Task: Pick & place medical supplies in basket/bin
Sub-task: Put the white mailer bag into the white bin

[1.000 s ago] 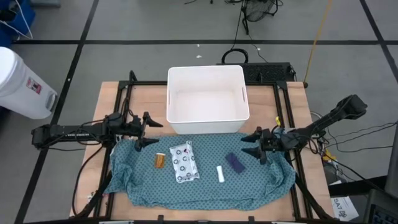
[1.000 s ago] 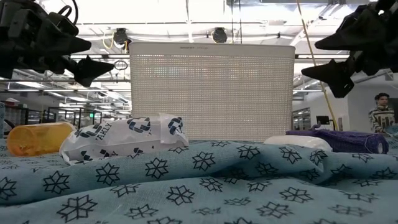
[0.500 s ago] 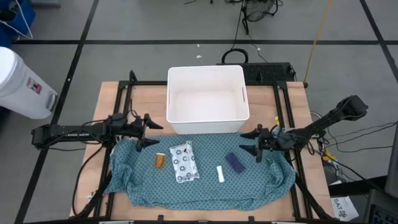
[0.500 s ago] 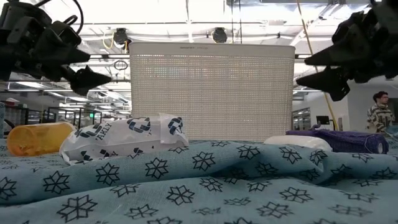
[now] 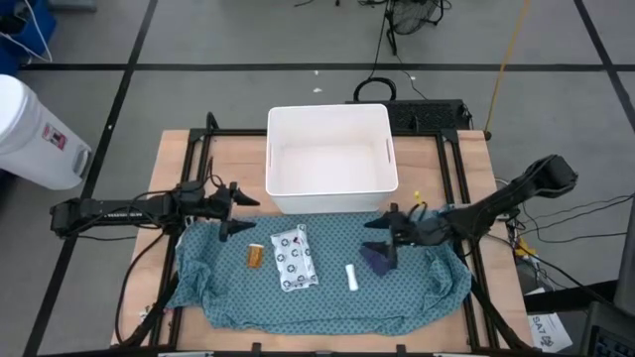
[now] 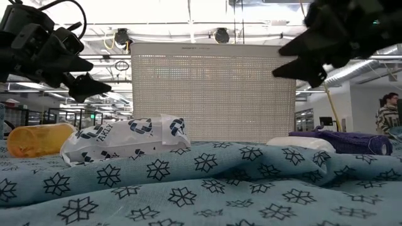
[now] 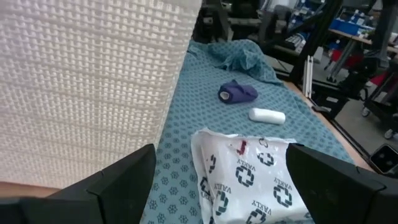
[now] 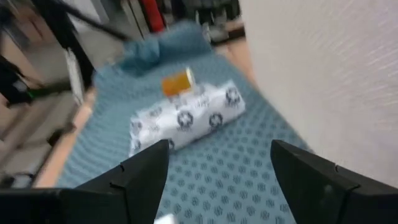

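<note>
On the teal cloth [image 5: 317,293] lie the orange pill bottle [image 5: 256,256], the ring-printed white packet [image 5: 294,259], the small white tube [image 5: 351,277] and the dark blue block [image 5: 375,261]. The white tub [image 5: 330,159] stands on the table behind them. My right gripper [image 5: 383,234] is open and hovers just over the block's far end; in the low view my right gripper [image 6: 300,61] hangs above the block [image 6: 345,141]. My left gripper [image 5: 234,212] is open, beside the tub's near left corner and beyond the bottle. The left wrist view shows the packet [image 7: 249,177] ahead.
A white cylindrical container with a red label [image 5: 35,129] stands on the floor off the table's left. Black frame rails [image 5: 451,159] run along the table's sides. The cloth bunches up at its right end [image 5: 451,283]. A person [image 6: 389,110] stands in the room beyond.
My right gripper has travelled toward the table's left, from just beyond and right of the blue block to a spot over its far end, staying open. My left gripper has sunk a little toward the cloth. None of the supplies has moved.
</note>
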`<state>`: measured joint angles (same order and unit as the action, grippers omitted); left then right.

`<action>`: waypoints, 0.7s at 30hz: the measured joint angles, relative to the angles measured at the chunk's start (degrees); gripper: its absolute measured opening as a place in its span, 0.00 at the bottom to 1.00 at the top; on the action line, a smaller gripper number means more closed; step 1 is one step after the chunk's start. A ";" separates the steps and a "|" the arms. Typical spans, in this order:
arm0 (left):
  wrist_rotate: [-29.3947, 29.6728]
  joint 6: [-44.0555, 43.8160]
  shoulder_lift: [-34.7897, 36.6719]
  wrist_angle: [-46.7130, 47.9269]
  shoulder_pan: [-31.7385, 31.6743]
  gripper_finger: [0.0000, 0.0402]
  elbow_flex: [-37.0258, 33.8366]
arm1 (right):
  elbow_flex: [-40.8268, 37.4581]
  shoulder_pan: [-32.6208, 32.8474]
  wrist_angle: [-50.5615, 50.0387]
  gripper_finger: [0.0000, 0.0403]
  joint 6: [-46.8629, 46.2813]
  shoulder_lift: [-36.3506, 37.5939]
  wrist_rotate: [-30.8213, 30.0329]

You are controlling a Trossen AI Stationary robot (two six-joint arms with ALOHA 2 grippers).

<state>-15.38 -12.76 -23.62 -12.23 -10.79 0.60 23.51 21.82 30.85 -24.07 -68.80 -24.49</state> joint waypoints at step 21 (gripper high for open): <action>8.29 -3.07 -0.02 -1.40 0.00 0.90 0.00 | 38.26 -4.94 -25.20 0.68 -26.31 -29.06 16.81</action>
<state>-7.09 -15.84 -23.64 -13.62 -10.79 0.60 61.77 16.89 5.65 -50.38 -97.86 -7.69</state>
